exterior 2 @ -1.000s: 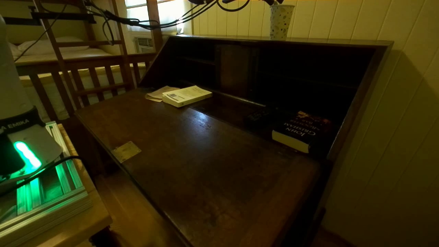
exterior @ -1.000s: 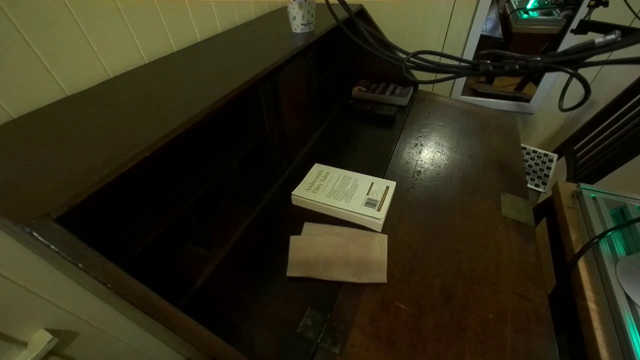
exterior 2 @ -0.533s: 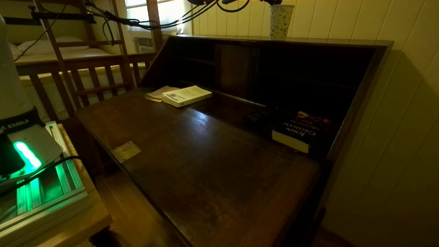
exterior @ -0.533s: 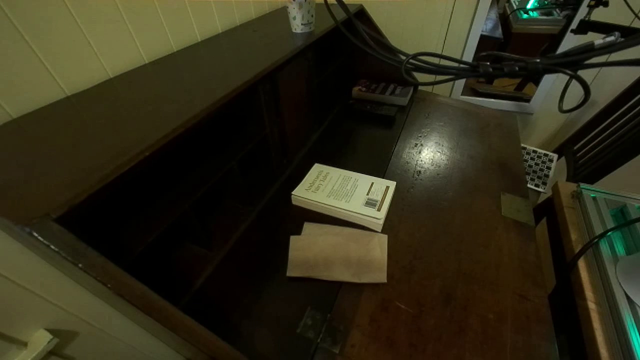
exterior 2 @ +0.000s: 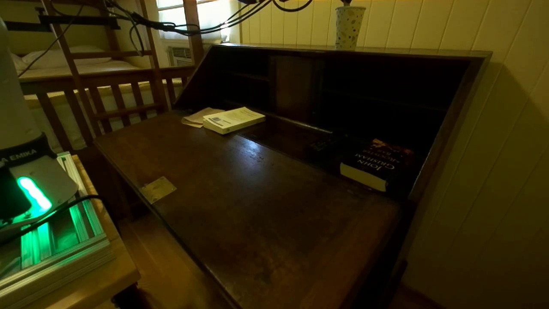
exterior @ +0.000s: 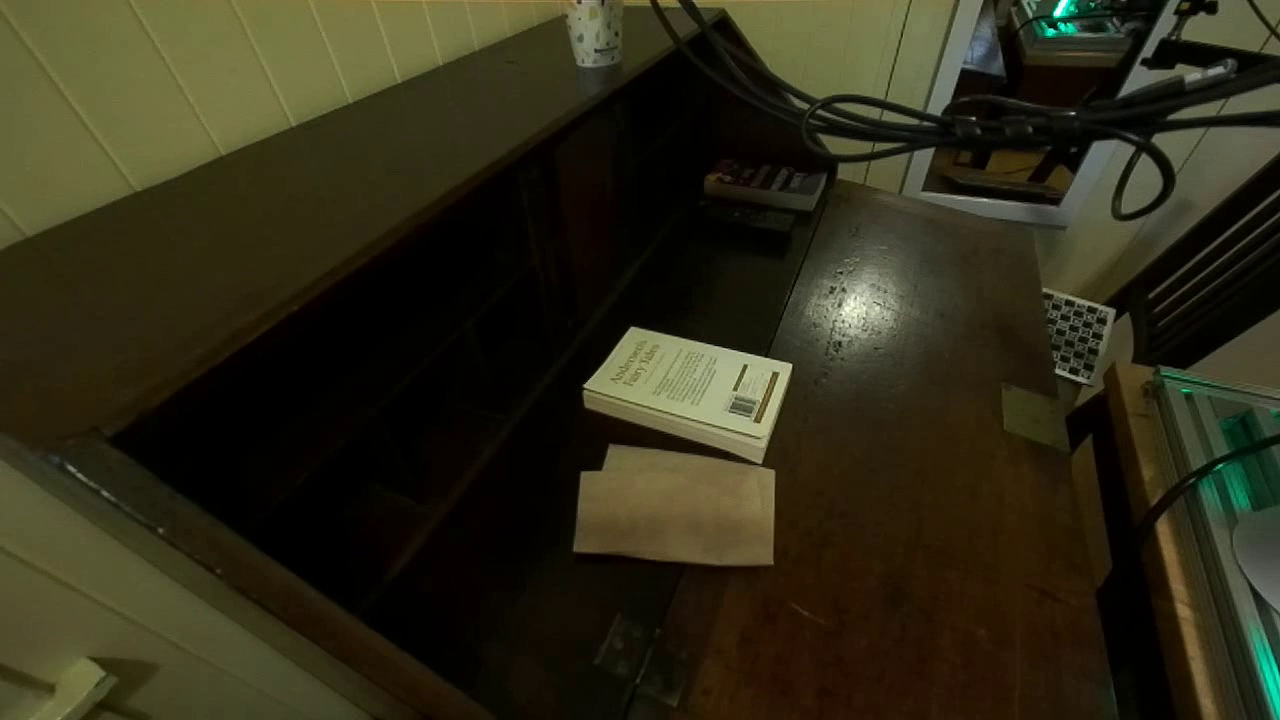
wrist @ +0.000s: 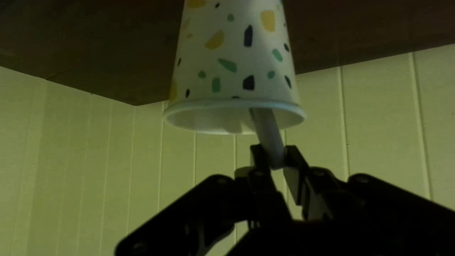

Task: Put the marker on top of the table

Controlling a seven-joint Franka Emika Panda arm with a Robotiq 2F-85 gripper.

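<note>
In the wrist view, which shows the scene upside down, the marker (wrist: pixel 267 133) is a slim pale grey stick leaning out of a spotted white paper cup (wrist: pixel 231 53). My gripper (wrist: pixel 274 156) has its dark fingertips closed on the marker's outer end, just beyond the cup's rim. The marker's other end is hidden inside the cup. Both exterior views show the cup (exterior: pixel 596 35) on the desk's upper ledge, and there the gripper is almost wholly cut off by the top edge. Below the ledge spreads the dark brown table (exterior 2: pixel 257 206).
A white book (exterior: pixel 690 390) and folded brown paper (exterior: pixel 680 510) lie on the table. A dark thick book (exterior 2: pixel 373 165) rests by the far end of the cubbyholes. Black cables (exterior: pixel 980 130) hang over the desk. The wall stands close behind the upper ledge (exterior: pixel 300 180).
The cup has shifted slightly to the left in both exterior views. The cables have moved a little. My gripper has closed; the books and paper have not moved.
</note>
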